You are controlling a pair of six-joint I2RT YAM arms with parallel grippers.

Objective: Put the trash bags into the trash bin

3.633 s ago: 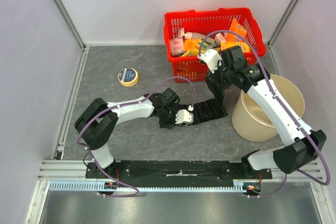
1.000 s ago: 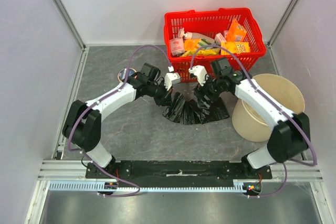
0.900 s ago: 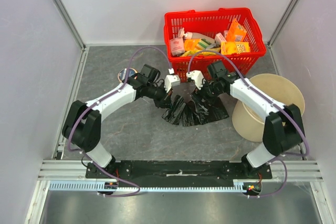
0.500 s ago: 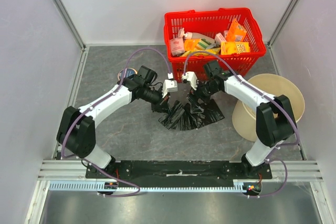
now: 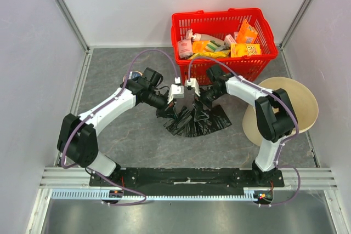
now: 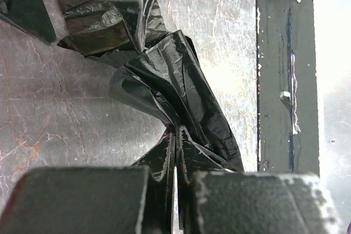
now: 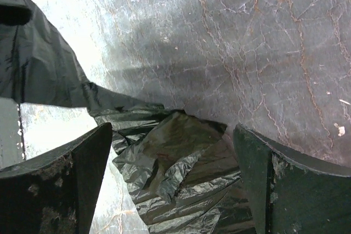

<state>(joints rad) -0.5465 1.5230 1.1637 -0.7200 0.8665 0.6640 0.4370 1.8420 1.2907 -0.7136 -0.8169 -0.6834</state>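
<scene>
centrally, clamping trash bags point(image 5: 193, 123) tight in left end effector point(image 5: 176, 92); right end effector point(image 5: 190, 85) spread wide, gripping nothing (trash bin point(image 5: 300, 102) far right).

Booth around a dark grey marbled stone-look tabletop point(image 5: 109, 75)
Plain pale lilac wall panels point(image 5: 137, 4) rise behind and beside that tabletop; silver aluminium rails point(image 5: 74, 102) edge it; bright glare whitens patches of it.
</scene>
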